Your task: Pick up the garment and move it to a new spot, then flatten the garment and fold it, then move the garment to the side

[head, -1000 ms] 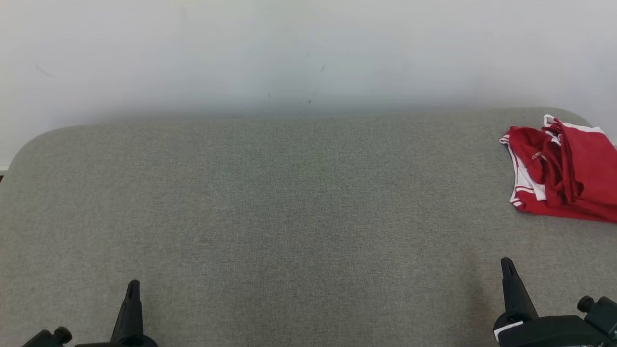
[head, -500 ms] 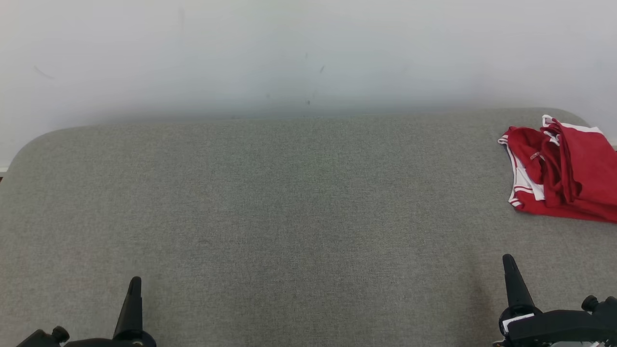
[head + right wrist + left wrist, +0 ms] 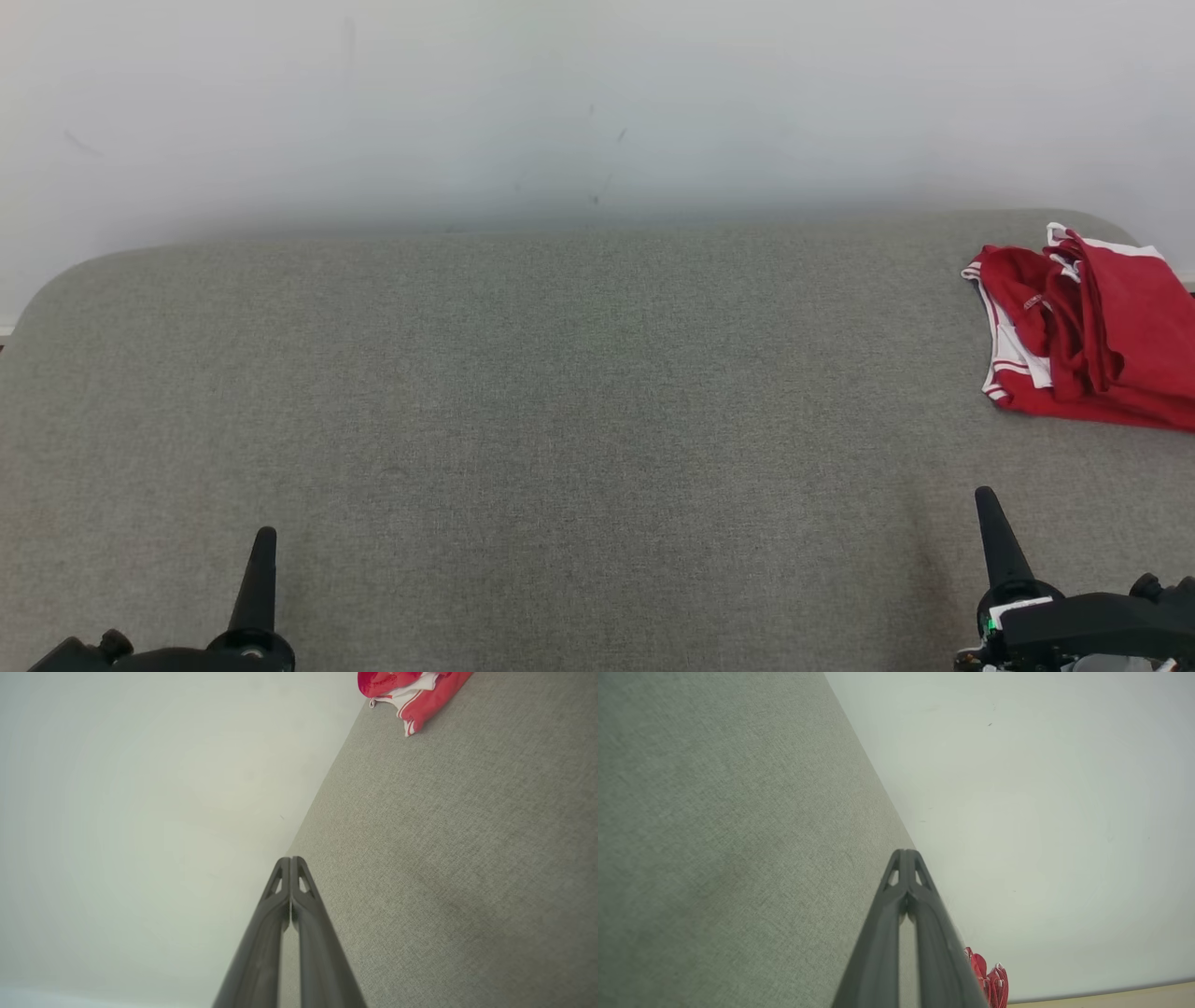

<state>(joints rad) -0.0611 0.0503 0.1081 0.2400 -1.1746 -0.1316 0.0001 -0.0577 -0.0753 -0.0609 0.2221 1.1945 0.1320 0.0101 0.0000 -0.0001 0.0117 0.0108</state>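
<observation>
Head view puts your left claw at the lower left and your right claw at the lower right. Each has its two dark tapered fingers pressed together with nothing between them, and both wrist views show the tips meeting over bare cloth. Around them spreads the worktop, a padded slab with rounded corners, covered in a grey-green woven fabric whose fine grain would probably drag a little on cloth. Well apart from both claws, at the right edge of the frame near the far corner, lies the garment. It is a red, jersey-like knit with white trim bands, gathered in soft overlapping layers, and the frame cuts off its right part. Behind it is a plain pale wall. You can read this two ways: a rumpled heap waiting to be lifted to a new spot, or a loosely folded bundle already set aside. The layers look uneven rather than crisp, but that doesn't settle the stage or what comes next.
</observation>
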